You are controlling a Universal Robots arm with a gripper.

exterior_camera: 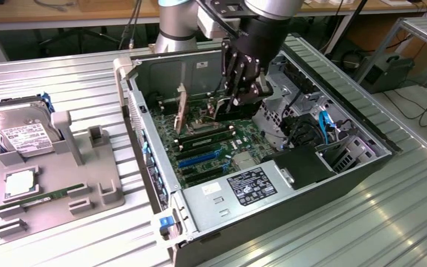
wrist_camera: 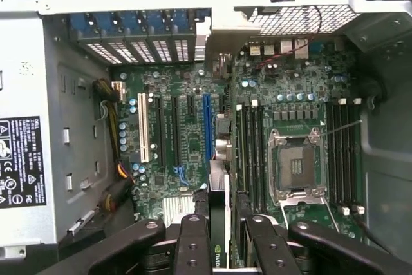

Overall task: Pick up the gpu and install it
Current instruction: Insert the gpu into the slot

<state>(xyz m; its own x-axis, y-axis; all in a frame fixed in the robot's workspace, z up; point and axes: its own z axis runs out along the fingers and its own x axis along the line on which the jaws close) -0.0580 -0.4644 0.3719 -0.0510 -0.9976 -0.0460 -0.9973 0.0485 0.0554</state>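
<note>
The gpu, a thin flat black-faced expansion card seen edge-on in the wrist view, stands upright inside the open grey metal computer case; it is clamped between the black fingers of the gripper, which are drawn narrow against its 2 faces; its far end, with a silver metal part, reaches toward the case's rear slot openings; it runs just beside the long blue expansion slot of the green motherboard, though I cannot tell whether it touches the board; a white slot lies further off on one side, the silver square processor socket on the other; in the exterior view the gripper reaches down into the case above the motherboard; the silver power supply with its black label sits at the case's near end; on the exterior view's left, a grey moulded tray on the ribbed metal table holds a boxy silver hard drive and a narrow green memory stick.
</note>
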